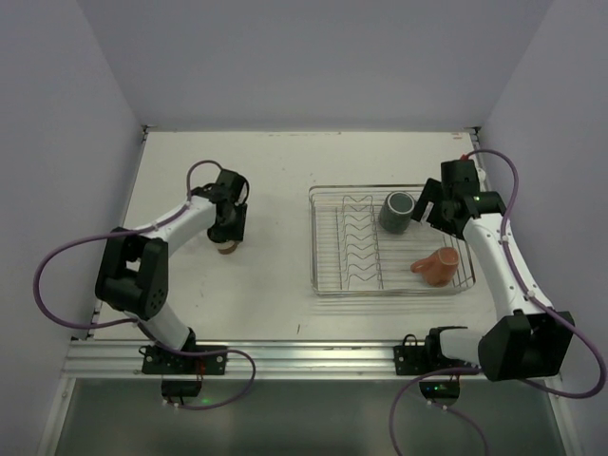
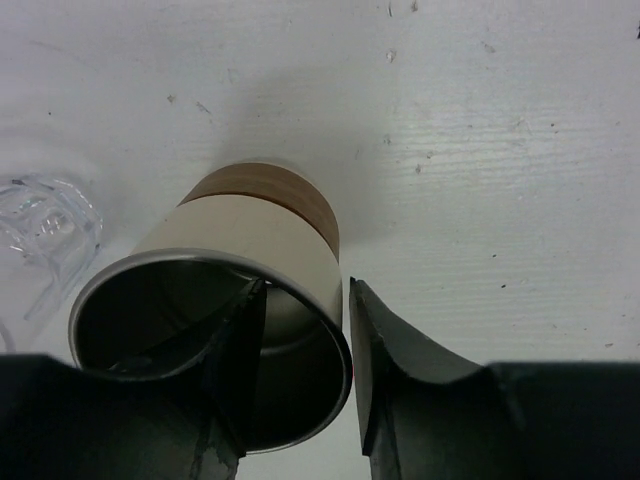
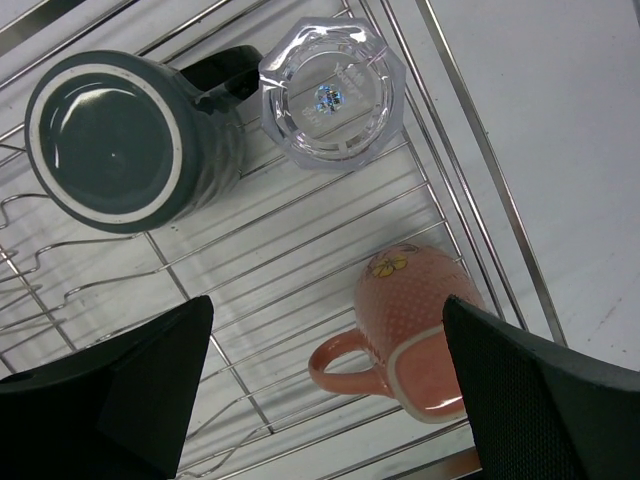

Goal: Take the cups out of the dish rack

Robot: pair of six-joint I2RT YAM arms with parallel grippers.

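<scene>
Left hand [image 2: 305, 290]: nearest the lens. One finger is inside the cream cup [image 2: 250, 230] and one outside, with a sliver of gap at the outer wall, so it is slack and not pinching.
Cream cup: upright on the counter [image 2: 500, 150], well left of the rack [image 1: 314, 249]. It has a brown band at the foot and a metal lining.
Cream cup handling: likely light, stiff and smooth-walled, so a pinch over the rim suits it. It looks safely set down.
Second tumbler [image 2: 45, 215]: clear, on the counter just beside the cream cup, also outside the rack.
Right hand [image 3: 328, 305]: spread wide and holding nothing, over the rack's right half.
Mug [image 3: 110, 140]: in the rack's far right part, right of the dividers [image 1: 356, 237], seemingly mouth down.
Mug handling: glazed, probably the heaviest and slippery. Grip it across the body or by the handle.
Tumbler [image 3: 328, 95]: in the rack, just beside the mug's handle.
Tumbler handling: faceted and slick, and whether it is glass or plastic I cannot tell. Treat it as fragile and clamp across flat facets.
Pink cup [image 3: 410, 320]: mouth down near the rack's near right corner.
Pink cup handling: it stands on its rim, so grip it across the body or by the handle.
Surface: white painted wood, scuffed and flat, so the cups should stand steady.
Room: plain pale walls close in the counter on three sides.
</scene>
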